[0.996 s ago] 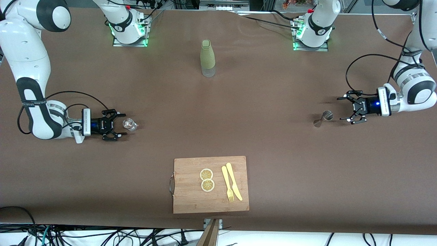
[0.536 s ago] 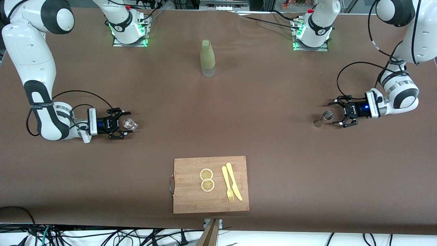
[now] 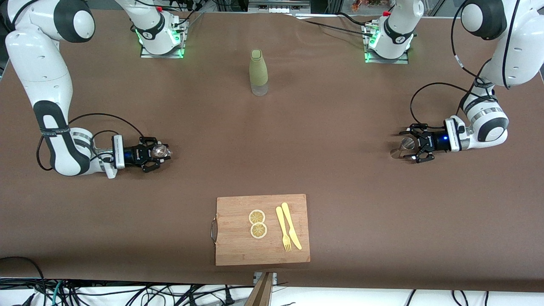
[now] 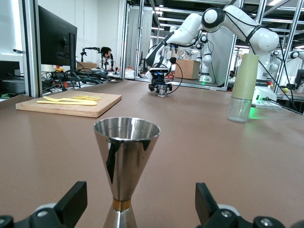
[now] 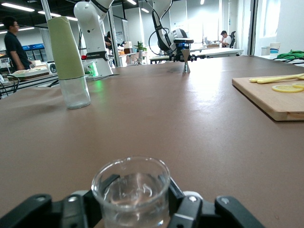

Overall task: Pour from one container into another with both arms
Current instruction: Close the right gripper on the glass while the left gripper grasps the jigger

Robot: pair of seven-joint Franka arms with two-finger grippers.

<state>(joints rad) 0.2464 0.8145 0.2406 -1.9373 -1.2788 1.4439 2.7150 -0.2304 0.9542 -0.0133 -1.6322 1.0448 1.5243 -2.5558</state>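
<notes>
Right gripper is down low at the table, and the small clear glass sits right between its fingers; they flank the glass closely on both sides, though actual contact can't be made out, so call it spread around the glass and not clamped. In the right wrist view the glass stands upright with a little clear liquid in the bottom. Over at the left arm's end, the left gripper is low too, fingers spread wide with the steel jigger standing upright in the gap, clear space on either side of it in the left wrist view, jigger touching neither finger. Both arms come in level with the table, wrists horizontal, the right arm at its end and the left arm at the other. Midway between them, nearer the bases, stands the bottle, green sleeve over a clear base, upright. Nearest the front camera lies the board, carrying two lemon slices one just beside the other, with a yellow fork and knife lying side by side. All of it on the brown table.
</notes>
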